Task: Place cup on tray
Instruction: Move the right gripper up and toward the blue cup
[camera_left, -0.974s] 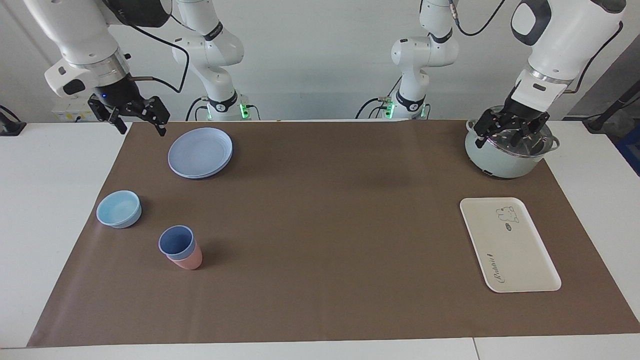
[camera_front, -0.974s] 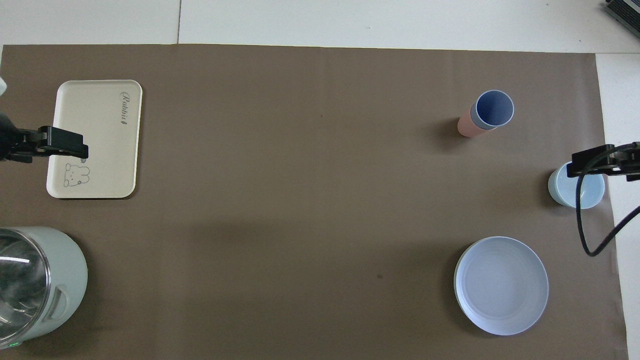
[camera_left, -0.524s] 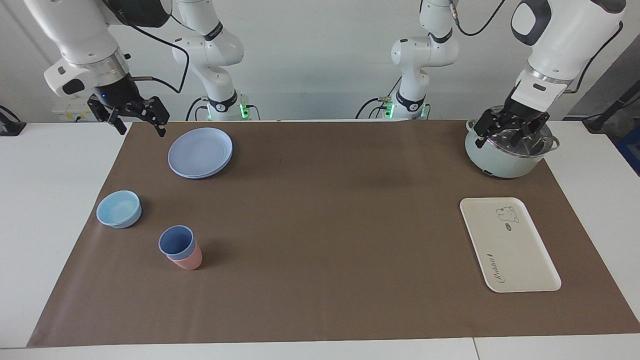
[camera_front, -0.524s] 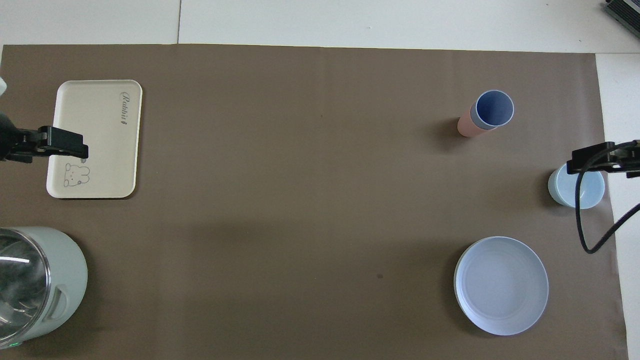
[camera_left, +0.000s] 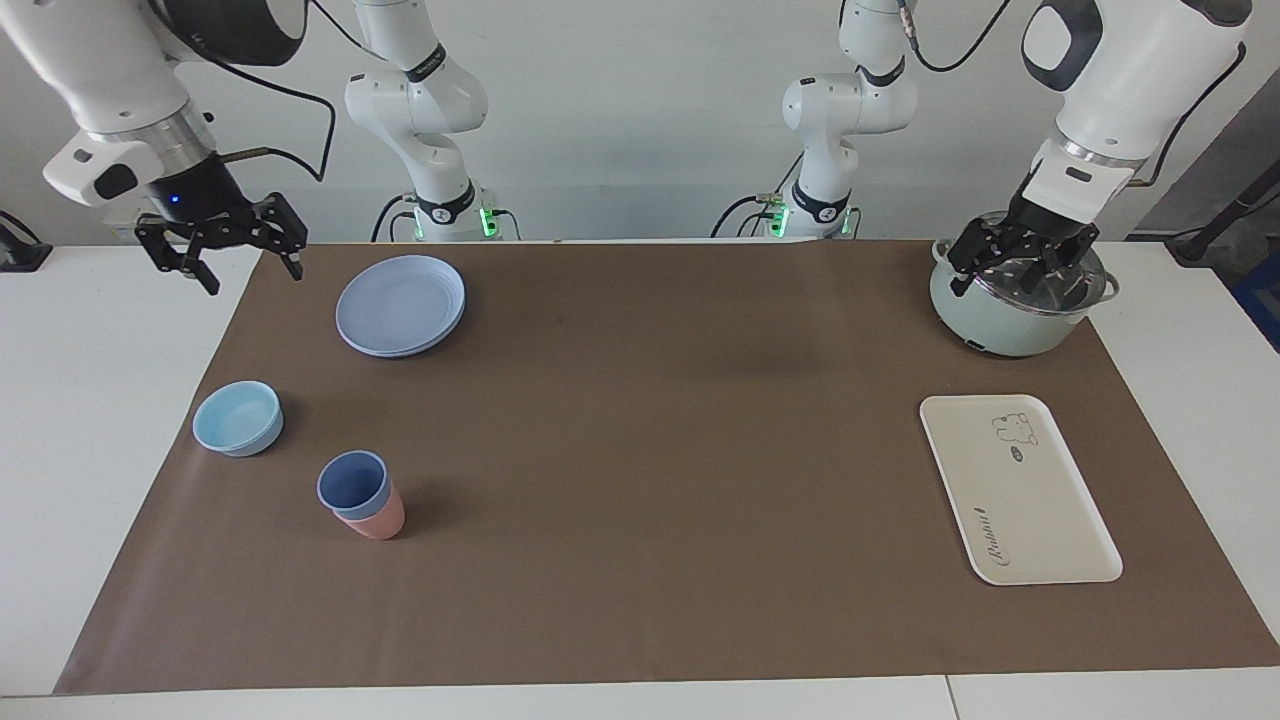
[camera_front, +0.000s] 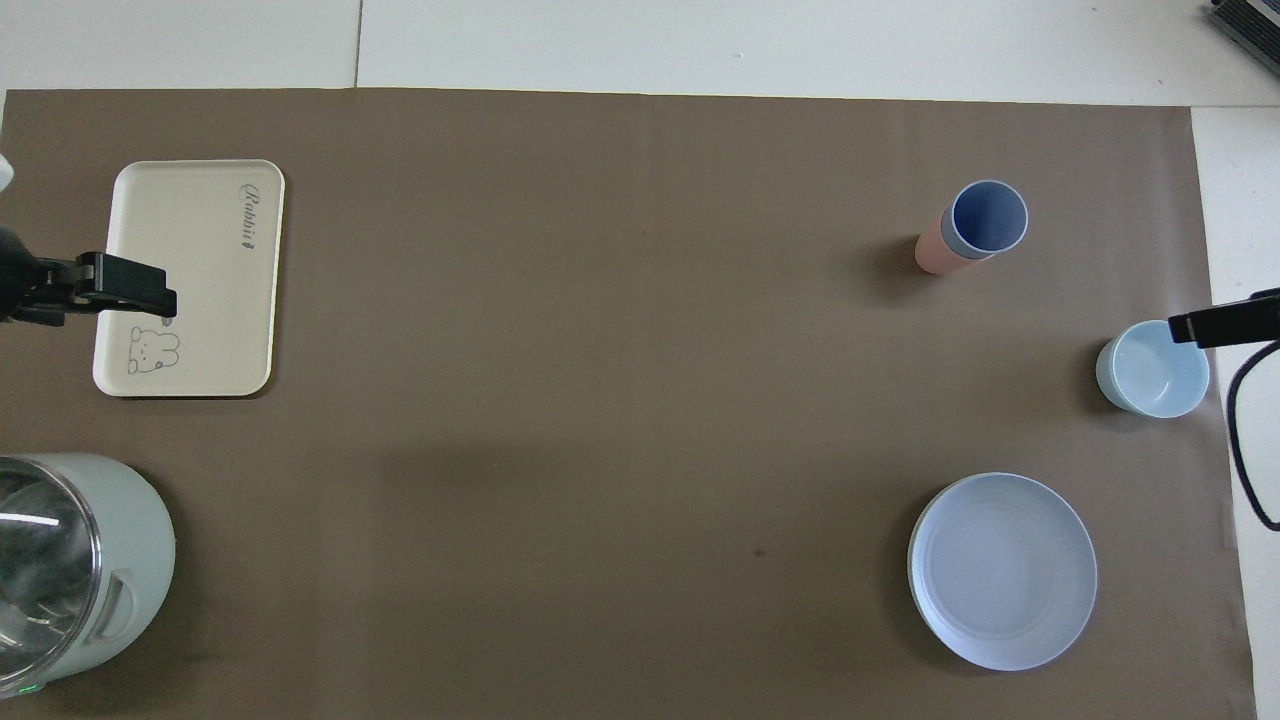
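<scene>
Lately the right gripper (camera_left: 226, 250), jaws spread and empty, had swung outward off the mat's edge, leaving the periwinkle cup (camera_left: 352, 484) untouched inside the pink cup (camera_left: 375, 520), well apart from the tray (camera_left: 1060, 500), while the left gripper (camera_left: 1020, 255) waited open over the tray.

Cup (camera_left: 350, 482): matte blue plastic. Tray (camera_left: 1018, 487): smooth cream plastic, faint sheen. Pot (camera_left: 1010, 310): glossy pale-green shell, clear glass lid. Tabletop (camera_left: 100, 400): white, under matte brown paper-like mat (camera_left: 660, 450).
</scene>
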